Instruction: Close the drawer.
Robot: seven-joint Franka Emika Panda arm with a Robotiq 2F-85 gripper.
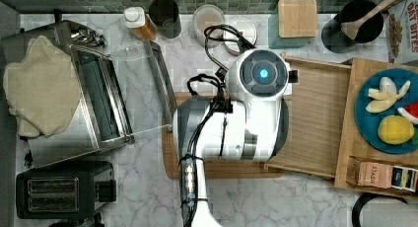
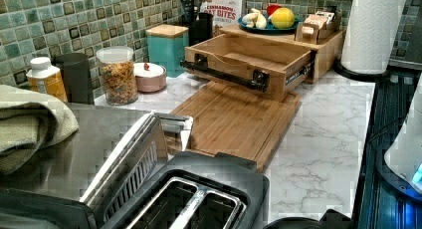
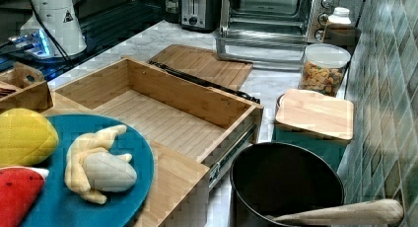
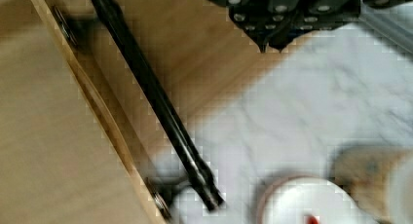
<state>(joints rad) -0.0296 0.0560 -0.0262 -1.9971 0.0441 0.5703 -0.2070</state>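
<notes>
- the drawer (image 3: 162, 121) is pulled a long way out of its wooden box (image 2: 326, 50). nothing has pushed it in, so all the closing is left to do.
- the drawer sits out over the cutting board (image 2: 234, 122). its front has a long black handle (image 2: 224, 73).
- in the top view the arm (image 1: 241, 118) is above the drawer's front edge. in the wrist view the gripper (image 4: 272, 44) hangs near the handle and is not touching it.
- the tips look pressed close together, holding nothing.
- i think the next job is to get against the drawer's front and push it toward the box.
- the drawer is empty inside, just bare wood.
- on top of the box is a blue plate (image 3: 133, 163) with toy food on it: a yellow lemon (image 3: 24, 138), a peeled banana (image 3: 96, 163) and a red piece (image 3: 17, 192).
- a small wooden holder (image 1: 379, 172) on the box has tea packets in it.
- a clear jar (image 2: 118, 74) by the tile wall is full of cereal.
- a black pot (image 3: 286, 187) holds a wooden spoon (image 3: 340, 212).
- a teal tin (image 2: 166, 44) has a wooden lid shut on it, so i can't see inside.
</notes>
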